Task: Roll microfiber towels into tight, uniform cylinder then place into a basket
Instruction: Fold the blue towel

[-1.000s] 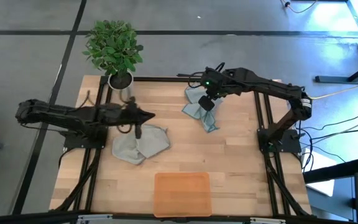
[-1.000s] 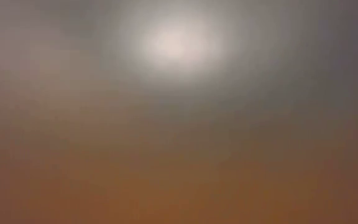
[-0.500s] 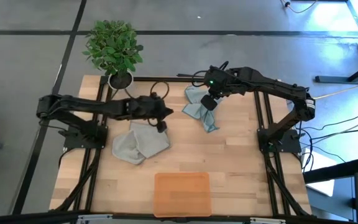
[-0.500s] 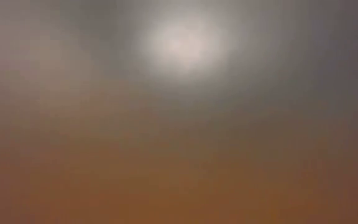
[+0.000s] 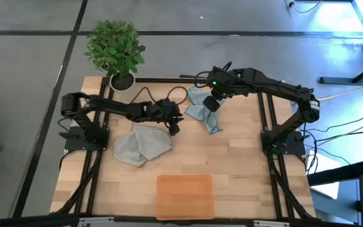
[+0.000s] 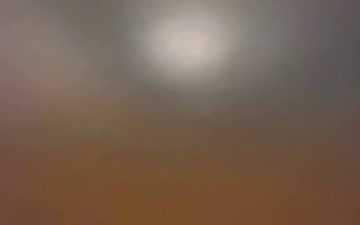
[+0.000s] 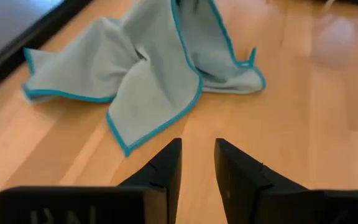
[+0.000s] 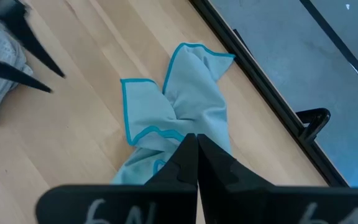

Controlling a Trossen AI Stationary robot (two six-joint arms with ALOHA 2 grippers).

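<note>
Blue towel (image 5: 201, 111), teal-edged, lies bunched and unrolled at the far middle of the counter; grey towel (image 5: 141, 144) lies crumpled and loosely folded left of centre; orange basket (image 5: 184, 197) sits flat at the near edge.

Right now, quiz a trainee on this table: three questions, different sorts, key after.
1. True or false: the basket holds a towel.
2. Which gripper pinches the blue towel? A left B right C neither
3. Fill in: the left gripper hovers at the edge of the ___ towel.

Key: 1 false, it holds nothing. 2 C, the right gripper is shut above it. 3 grey.
</note>
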